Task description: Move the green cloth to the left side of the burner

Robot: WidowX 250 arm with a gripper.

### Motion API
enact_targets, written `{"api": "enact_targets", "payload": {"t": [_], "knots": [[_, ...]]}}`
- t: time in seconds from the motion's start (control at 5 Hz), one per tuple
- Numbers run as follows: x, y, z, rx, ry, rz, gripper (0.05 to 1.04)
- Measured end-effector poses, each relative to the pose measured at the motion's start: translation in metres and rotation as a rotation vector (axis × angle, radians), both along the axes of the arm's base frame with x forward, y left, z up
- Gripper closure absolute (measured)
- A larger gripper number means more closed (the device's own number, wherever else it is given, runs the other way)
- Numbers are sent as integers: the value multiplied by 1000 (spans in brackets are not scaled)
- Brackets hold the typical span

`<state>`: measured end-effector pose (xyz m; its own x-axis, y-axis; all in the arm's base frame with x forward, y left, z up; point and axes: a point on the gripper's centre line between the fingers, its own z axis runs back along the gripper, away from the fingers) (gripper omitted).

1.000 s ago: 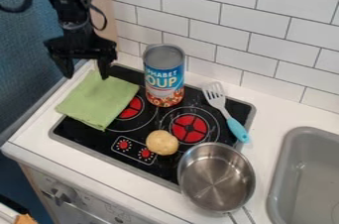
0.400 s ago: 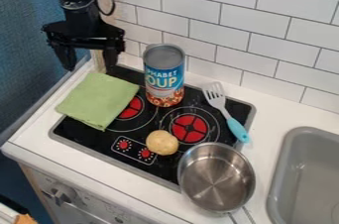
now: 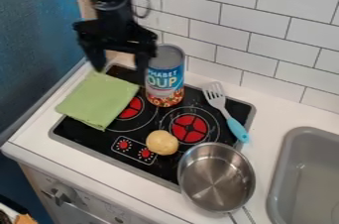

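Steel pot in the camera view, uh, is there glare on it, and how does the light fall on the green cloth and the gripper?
In the camera view, soft bright reflections streak the inside of the steel pot; the green cloth looks matte and fairly evenly lit, and the gripper reads as a dark shape with little surface detail.
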<state>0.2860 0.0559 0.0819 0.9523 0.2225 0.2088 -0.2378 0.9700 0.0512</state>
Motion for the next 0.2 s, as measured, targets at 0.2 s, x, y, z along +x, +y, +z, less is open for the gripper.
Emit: {"api": "enact_targets", "payload": {"t": [0.2], "knots": [[10,-40,7,21,-14,-111,83]]}}
